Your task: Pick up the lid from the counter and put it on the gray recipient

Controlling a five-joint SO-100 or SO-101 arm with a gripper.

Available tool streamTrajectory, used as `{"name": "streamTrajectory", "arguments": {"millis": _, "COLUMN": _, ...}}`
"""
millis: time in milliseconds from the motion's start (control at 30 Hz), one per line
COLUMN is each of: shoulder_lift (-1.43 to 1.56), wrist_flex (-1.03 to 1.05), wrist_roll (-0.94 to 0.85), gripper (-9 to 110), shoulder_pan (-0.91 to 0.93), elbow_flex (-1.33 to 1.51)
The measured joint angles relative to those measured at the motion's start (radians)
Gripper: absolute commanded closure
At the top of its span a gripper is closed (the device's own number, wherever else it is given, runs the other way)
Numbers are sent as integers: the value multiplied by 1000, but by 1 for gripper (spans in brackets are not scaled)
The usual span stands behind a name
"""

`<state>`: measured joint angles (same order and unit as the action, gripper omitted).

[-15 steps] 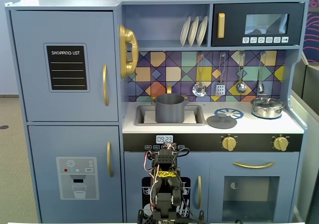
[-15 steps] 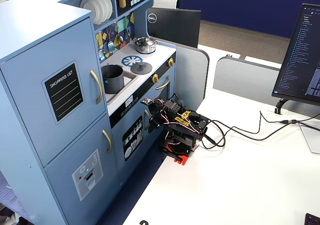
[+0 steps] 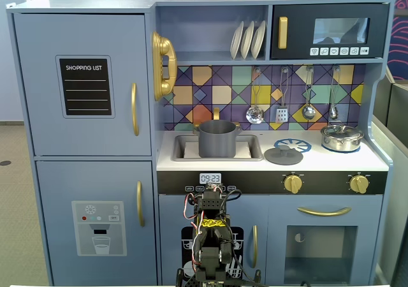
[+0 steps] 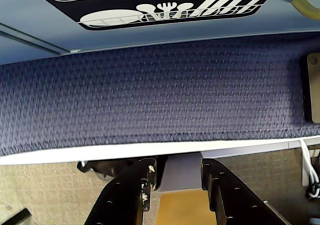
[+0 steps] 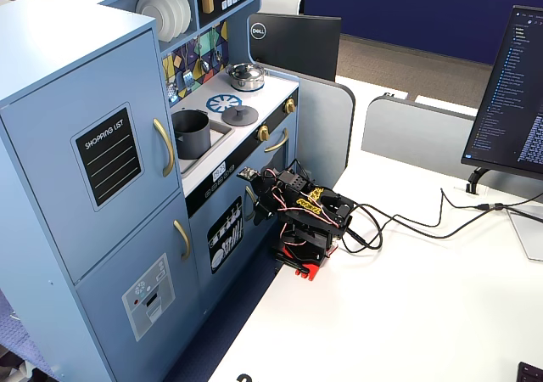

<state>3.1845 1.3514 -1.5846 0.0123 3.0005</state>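
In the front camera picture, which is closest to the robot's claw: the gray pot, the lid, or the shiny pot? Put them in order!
From the gripper, folded low below the counter, in that fixed view:
1. Gray pot, in the sink right above it.
2. Lid, on the counter, to the right.
3. Shiny pot, far right.

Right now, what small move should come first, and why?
Probably raise the arm toward the counter. The gripper is folded low, open and empty, facing the blue mat, while the lid lies beside the sink and the gray pot stands uncovered.
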Motion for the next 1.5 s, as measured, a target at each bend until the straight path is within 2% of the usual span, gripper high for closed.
{"name": "streamTrajectory", "arguments": {"millis": 233, "shoulder_lift": -60, "wrist_flex": 52, "wrist_roll": -21, "gripper": 101, "shoulder_pan": 9, "elbow_flex": -130}}
{"name": "streamTrajectory", "arguments": {"millis": 400, "shoulder_lift": -250, "wrist_flex": 61, "wrist_roll": -20, "gripper": 101, "shoulder_pan": 11, "elbow_flex": -431}}
{"name": "streamTrajectory", "arguments": {"millis": 567, "shoulder_lift": -413, "wrist_flex": 5, "wrist_roll": -72, "gripper": 102, "shoulder_pan": 103, "elbow_flex": -742}}
{"name": "streamTrajectory", "arguments": {"millis": 767, "shoulder_lift": -472, "wrist_flex": -353, "wrist_roll": -124, "gripper": 102, "shoulder_pan": 328, "elbow_flex": -827}}
{"name": "streamTrajectory", "arguments": {"millis": 967, "shoulder_lift": -512, "wrist_flex": -1035, "wrist_roll": -112, "gripper": 102, "shoulder_pan": 508, "elbow_flex": -601}}
{"name": "streamTrajectory", "arguments": {"millis": 1033, "shoulder_lift": -551, "wrist_flex": -1206, "wrist_roll": -112, "gripper": 102, "shoulder_pan": 552, "elbow_flex": -575}}
{"name": "streamTrajectory", "arguments": {"millis": 1167, "shoulder_lift": -601, "wrist_flex": -1335, "wrist_roll": -97, "gripper": 101, "shoulder_pan": 594, "elbow_flex": -566}}
{"name": "streamTrajectory", "arguments": {"millis": 1333, "shoulder_lift": -660, "wrist_flex": -1414, "wrist_roll": -31, "gripper": 77, "shoulder_pan": 612, "elbow_flex": -548}}
{"name": "streamTrajectory", "arguments": {"millis": 1500, "shoulder_lift": -713, "wrist_flex": -1534, "wrist_roll": -2, "gripper": 70, "shoulder_pan": 626, "elbow_flex": -479}}
